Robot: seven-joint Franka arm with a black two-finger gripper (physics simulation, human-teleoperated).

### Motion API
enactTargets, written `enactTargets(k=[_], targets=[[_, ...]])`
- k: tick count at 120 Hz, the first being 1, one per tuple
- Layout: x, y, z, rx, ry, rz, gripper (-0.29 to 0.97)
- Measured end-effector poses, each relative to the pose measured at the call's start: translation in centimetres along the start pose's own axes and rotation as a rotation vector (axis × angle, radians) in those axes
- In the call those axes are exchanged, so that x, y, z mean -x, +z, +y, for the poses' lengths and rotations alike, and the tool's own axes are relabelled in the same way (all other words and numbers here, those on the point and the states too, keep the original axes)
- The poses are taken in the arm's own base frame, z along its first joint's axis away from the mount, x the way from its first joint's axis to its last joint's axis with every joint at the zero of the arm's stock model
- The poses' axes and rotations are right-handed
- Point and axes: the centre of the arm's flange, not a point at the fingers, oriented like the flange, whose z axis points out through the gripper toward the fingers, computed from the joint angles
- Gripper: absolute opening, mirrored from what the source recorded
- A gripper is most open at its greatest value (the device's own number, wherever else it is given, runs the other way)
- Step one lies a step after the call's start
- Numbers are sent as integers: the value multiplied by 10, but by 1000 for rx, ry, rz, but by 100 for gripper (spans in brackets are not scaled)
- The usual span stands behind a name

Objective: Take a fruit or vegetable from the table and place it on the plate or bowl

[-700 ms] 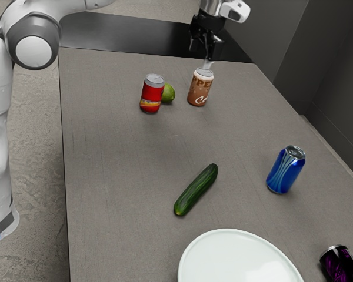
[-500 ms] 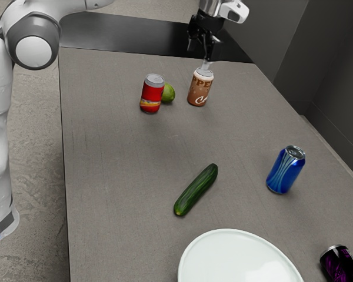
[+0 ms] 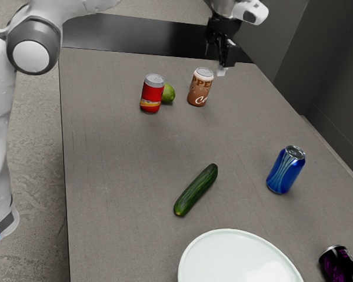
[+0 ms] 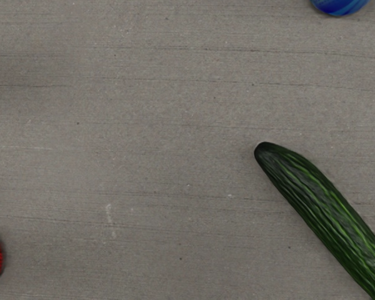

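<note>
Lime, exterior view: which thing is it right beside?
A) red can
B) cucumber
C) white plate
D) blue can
A: the lime peeks out from just beside the red can at the far end of the table, well apart from the other three.

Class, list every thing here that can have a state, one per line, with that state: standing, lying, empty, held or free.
Red drinks can: standing upright.
Brown drinks can: standing upright.
Blue drinks can: standing upright.
Dark green cucumber: lying flat, free.
Green lime: resting beside the red can.
White round plate: empty.
Black tool: in the air, holding nothing.
</note>
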Motion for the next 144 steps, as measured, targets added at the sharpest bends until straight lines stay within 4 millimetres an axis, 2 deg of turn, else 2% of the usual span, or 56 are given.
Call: enactTargets(k=[10,30,34,42,55,68,90,106,144], targets=[[-16,24,4,5,5,-26,68],[-22,30,25,49,36,-18,68],[-22,38,31,58,45,-32,68],[1,56,39,58,57,-71,68],[65,81,47,45,57,-90,68],[89,107,60,52,50,-74,68],[87,122,80,74,2,-29,68],[87,146,84,82,-47,-24,68],[77,175,94,103,-168,-14,68]])
